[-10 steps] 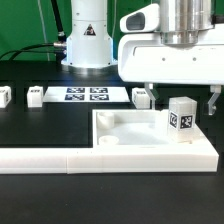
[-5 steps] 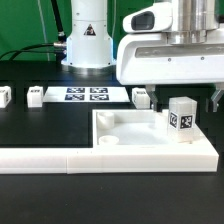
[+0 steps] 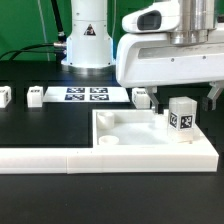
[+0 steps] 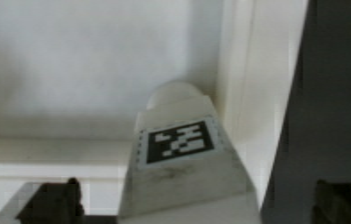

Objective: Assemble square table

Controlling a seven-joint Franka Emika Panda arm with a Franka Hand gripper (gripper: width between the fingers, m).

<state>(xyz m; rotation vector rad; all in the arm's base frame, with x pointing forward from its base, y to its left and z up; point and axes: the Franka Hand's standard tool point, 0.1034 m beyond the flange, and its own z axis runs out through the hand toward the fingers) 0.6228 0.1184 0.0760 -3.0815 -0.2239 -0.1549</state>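
Note:
The white square tabletop point(image 3: 130, 135) lies tray-side up at the front of the black table, against the barrier. One white leg point(image 3: 182, 120) stands upright in its corner on the exterior view's right, tag facing the camera. My gripper point(image 3: 182, 96) hangs just above this leg and is open, with a finger on each side and clear of it. In the wrist view the tagged leg point(image 4: 186, 150) rises between the dark fingertips point(image 4: 55, 203) of the gripper point(image 4: 198, 205), with the tabletop's floor point(image 4: 65, 60) behind it. Three more legs point(image 3: 143, 97) point(image 3: 37, 96) point(image 3: 5, 96) lie on the table behind.
The marker board point(image 3: 88, 95) lies flat at the back in front of the arm's base point(image 3: 88, 40). A long white L-shaped barrier point(image 3: 50, 160) runs along the front edge and holds the tabletop.
My gripper's hand has turned in place above the standing leg. The leg and the other parts have not moved.

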